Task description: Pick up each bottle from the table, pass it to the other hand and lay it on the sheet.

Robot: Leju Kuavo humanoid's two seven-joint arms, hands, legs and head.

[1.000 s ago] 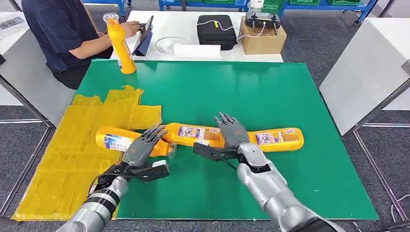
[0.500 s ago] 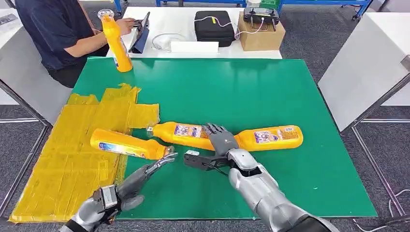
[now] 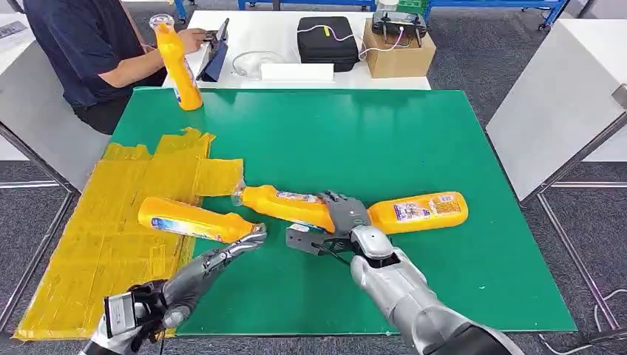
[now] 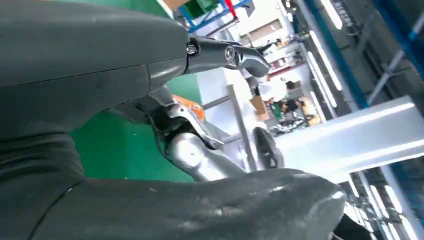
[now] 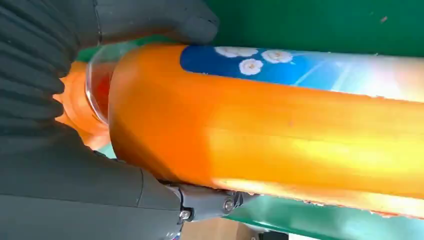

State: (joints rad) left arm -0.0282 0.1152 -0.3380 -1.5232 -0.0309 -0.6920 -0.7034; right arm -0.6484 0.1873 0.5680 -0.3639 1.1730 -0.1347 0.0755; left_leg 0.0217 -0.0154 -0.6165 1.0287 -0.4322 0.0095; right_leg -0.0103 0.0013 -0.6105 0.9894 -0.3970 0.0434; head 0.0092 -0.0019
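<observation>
- The right hand (image 3: 341, 214) had its fingers wrapped round the middle bottle (image 3: 285, 205), gripping near the base. The cap end pointed toward the yellow sheet (image 3: 111, 222) and looked a touch raised off the green tabletop (image 3: 370, 133).
- In the right wrist view the grip looked solid: thumb (image 5: 165, 22) on one side of the orange body, fingers on the other.
- The left hand (image 3: 214, 260) held nothing. Its fingers were stretched out straight, tips well above the tabletop.
- My take: this was the pickup before the handoff. To do it well I'd lift level, keep the neck free for the left hand, and only let go once the left one has properly closed.
- That left hand would need to turn toward the neck first.
- Watch-outs: the third bottle (image 3: 418, 211) lay cap-to-base right beside the gripped one, so a sloppy lift could roll it. The one already on the sheet sat close to the drop spot too.
- Further off, an upright bottle (image 3: 177, 66) stood at the far corner next to a seated person (image 3: 89, 44), and the white table behind carried a black case (image 3: 325, 43) and a cardboard box (image 3: 399, 52). None of it was in the way.
</observation>
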